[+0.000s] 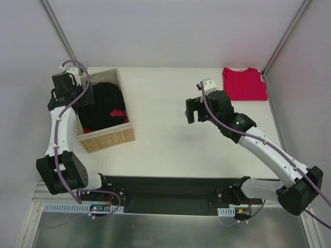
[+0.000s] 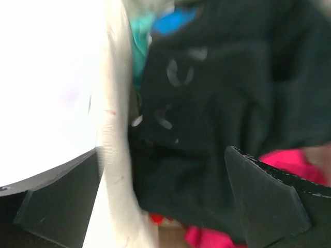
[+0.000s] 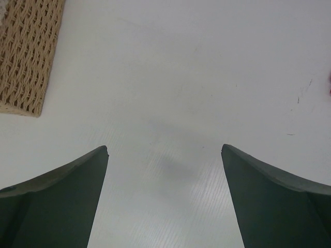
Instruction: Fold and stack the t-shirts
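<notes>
Black cloth fills much of the view between the fingers of the left tool; this is the black t-shirt, bunched inside the woven basket at the left of the tabletop. The left tool's fingers stand spread wide and pinch nothing that I can see. The shirt lies mostly to the right of that tool, which is over the basket's left rim; pale print marks show on its upper folds. The heap has no clean long axis, though it runs roughly far-to-near along the basket's length. Some red cloth peeks out from under its right, nearer edge.

The right tool is also spread and empty. It hangs above bare tabletop near the middle, with the basket's corner off to its left and well apart from the black shirt. A red t-shirt lies flat and squared in the far right corner, beyond the right arm.

The left arm is plainly the nearer one — the coming move, in my judgement, turns on a shift to the right, a descent into the basket and a pinch on an upper fold. The main risk is catching the red layer beneath along with the black — or the basket's rim.
</notes>
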Controlling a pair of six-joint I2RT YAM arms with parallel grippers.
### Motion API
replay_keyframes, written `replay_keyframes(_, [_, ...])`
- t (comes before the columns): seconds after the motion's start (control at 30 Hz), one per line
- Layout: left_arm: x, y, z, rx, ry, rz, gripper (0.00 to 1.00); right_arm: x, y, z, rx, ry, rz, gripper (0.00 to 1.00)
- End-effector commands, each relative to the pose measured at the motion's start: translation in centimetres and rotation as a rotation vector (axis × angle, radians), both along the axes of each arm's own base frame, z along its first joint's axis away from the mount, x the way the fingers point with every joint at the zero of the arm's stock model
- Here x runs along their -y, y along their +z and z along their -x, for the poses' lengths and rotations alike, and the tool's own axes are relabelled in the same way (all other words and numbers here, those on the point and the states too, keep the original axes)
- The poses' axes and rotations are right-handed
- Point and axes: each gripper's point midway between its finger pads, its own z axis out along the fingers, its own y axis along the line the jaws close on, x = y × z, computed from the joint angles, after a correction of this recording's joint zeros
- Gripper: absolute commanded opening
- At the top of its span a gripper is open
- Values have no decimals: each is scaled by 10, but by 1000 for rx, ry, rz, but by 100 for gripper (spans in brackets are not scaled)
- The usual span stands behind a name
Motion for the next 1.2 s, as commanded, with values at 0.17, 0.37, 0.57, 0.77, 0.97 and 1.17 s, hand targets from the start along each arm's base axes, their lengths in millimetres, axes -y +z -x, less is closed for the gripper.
replay_keyframes(0.17, [63,113,2,150,-81,-51,99,-13,13,-19,33,-13,63,96])
replay_keyframes(0.37, [89,99,2,108,-149,-31,99,-26,6,-21,32,-4,107,96])
replay_keyframes(0.57, [145,38,-13,-53,-259,99,99,-24,6,-25,43,-19,138,96])
replay_keyframes(0.77, [180,33,-44,24,-264,140,99,-17,2,-26,53,-36,175,96])
replay_keyframes(0.97, [201,37,-55,98,-341,224,99,-10,-5,-24,57,-50,196,96])
replay_keyframes(1.17, [207,44,-51,197,-365,301,99,-8,-9,-25,55,-56,207,96])
